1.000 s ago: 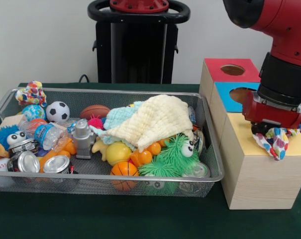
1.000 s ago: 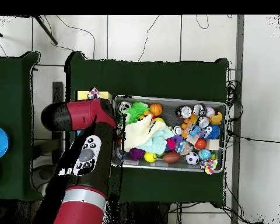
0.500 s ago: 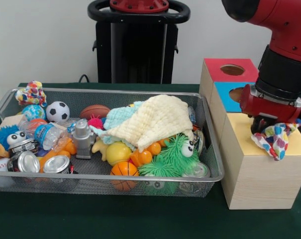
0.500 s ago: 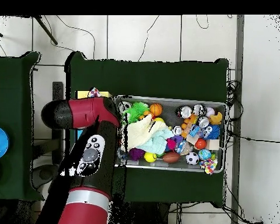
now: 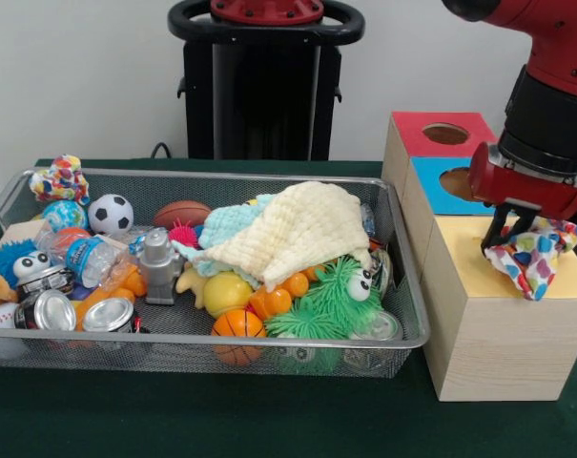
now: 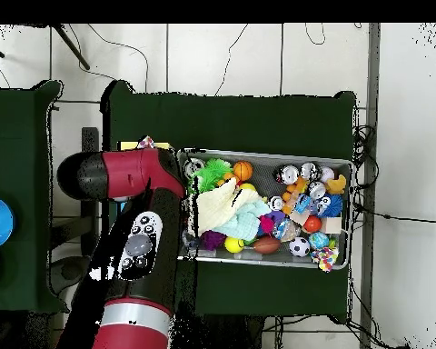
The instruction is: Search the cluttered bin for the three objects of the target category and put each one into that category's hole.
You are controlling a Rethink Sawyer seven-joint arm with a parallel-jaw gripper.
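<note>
My gripper (image 5: pixel 522 234) hangs just above the yellow-topped wooden box (image 5: pixel 479 324) to the right of the bin, shut on a white cloth with coloured dots (image 5: pixel 534 260). The cloth's lower part drapes over the yellow top and hides any hole there. Seen from overhead, the cloth (image 6: pixel 147 143) peeks out beyond the red arm (image 6: pixel 140 245), which covers the gripper. A second dotted cloth (image 5: pixel 61 179) sits at the far left corner of the wire bin (image 5: pixel 202 341). A cream knitted cloth (image 5: pixel 298 229) lies spread over the toys in the bin.
A blue-topped box (image 5: pixel 436 186) and a red-topped box (image 5: pixel 441 134), each with a round hole, stand behind the yellow one. The bin holds balls, cans, a grey robot figure, green fuzzy toys and a light blue cloth. A black stand rises behind the table.
The gripper has risen a little above the yellow box. The dotted cloth has stretched upward with it, its lower part still resting on the box.
</note>
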